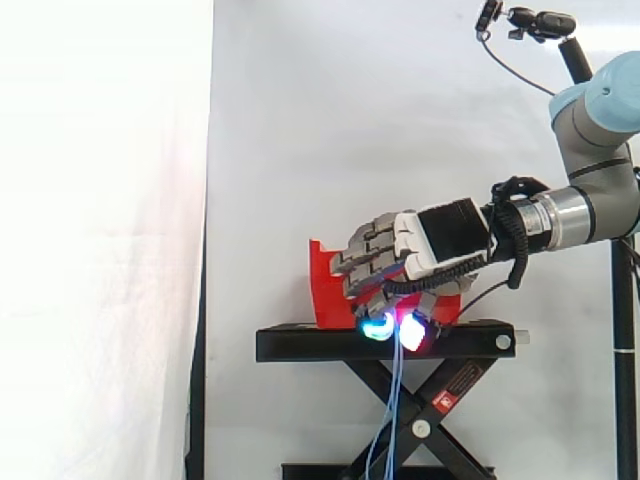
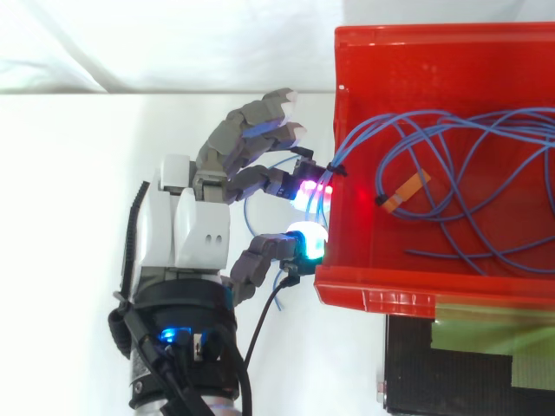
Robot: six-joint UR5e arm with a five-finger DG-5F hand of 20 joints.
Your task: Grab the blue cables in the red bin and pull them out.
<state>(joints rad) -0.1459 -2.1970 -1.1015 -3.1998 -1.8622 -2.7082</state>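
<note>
The red bin (image 2: 373, 299) holds a tangle of thin blue cables (image 2: 460, 173), one carrying an orange tag (image 2: 408, 191). Several strands run up over the bin's left wall to my hand (image 2: 186, 230), which sits just outside that wall. Its fingers are curled, and the glowing fingertips (image 2: 305, 192) pinch the strands against the thumb. In the side view the hand (image 1: 420, 245) is in front of the red bin (image 1: 325, 290), and blue cables (image 1: 395, 400) hang from its fingertips (image 1: 377, 328) down past the stand.
The bin rests on a black scissor stand (image 1: 300, 345) before a white curtain. The stand's black top (image 2: 451, 381) shows below the bin in the top view. Open room lies left of the hand.
</note>
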